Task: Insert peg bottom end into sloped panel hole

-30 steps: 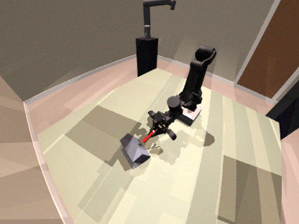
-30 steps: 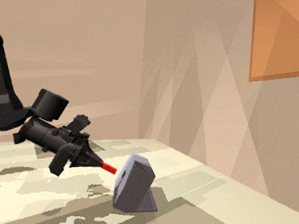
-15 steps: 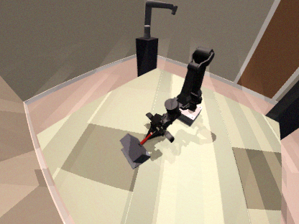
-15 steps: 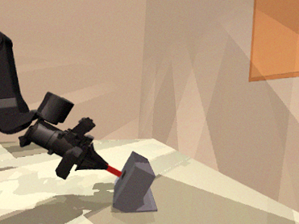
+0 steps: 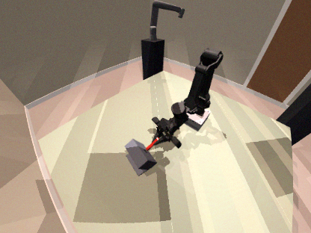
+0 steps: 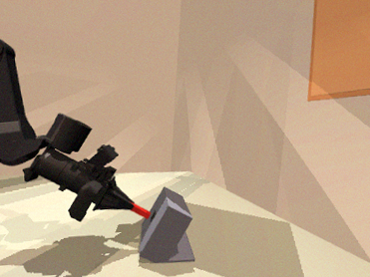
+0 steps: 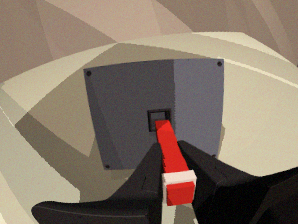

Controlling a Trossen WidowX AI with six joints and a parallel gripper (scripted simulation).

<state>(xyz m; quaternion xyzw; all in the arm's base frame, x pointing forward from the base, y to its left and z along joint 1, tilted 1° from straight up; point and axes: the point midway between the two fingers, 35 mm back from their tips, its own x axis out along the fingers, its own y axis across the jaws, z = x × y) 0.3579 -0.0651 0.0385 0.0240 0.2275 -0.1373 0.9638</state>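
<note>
The red square-sided peg (image 5: 152, 144) (image 6: 141, 210) (image 7: 172, 150) has a white band near its upper end. My gripper (image 5: 158, 138) (image 6: 132, 205) (image 7: 168, 148) is shut on it, and the peg slants down toward the panel. The grey sloped panel (image 5: 137, 154) (image 6: 164, 229) (image 7: 125, 100) has a square hole (image 6: 153, 215) (image 7: 158, 115) in its face. The peg's bottom end is at the hole's mouth, over its lower right part in the wrist view. The peg's sides look roughly in line with the hole's. Whether the tip is inside or just in front cannot be told.
The arm's base (image 5: 197, 120) stands on the table behind the gripper, on the side away from the panel. A dark pillar (image 5: 152, 56) with a grey jointed post stands beyond the table's far corner. Shadows cross the table (image 5: 194, 202) around the panel.
</note>
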